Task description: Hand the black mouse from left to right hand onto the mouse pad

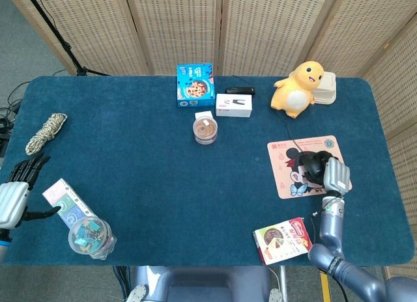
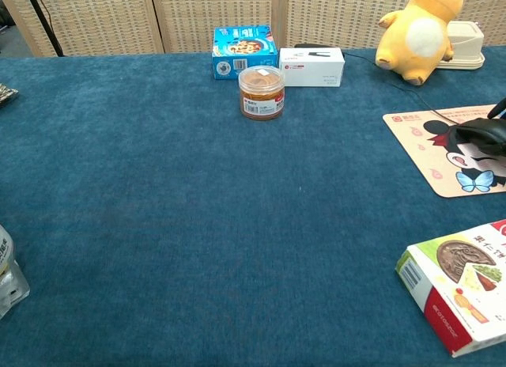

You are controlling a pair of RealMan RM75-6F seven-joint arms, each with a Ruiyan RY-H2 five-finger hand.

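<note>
Black mouse [image 1: 315,163] sits on the mouse pad [image 1: 285,178], w/ right robot hand [image 1: 332,174] wrapped over it from the bench's near-right side, apparently gripping it. Left robot hand [image 1: 14,191] is far off at the opposite edge, fingers spread, empty. Next move, I'd judge: release and lift the right hand clear.

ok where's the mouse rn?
The black mouse sits on the mouse pad, at the table's right side in the head view, under the fingers of the right hand. The yellow plush toy stands beyond it.
</note>
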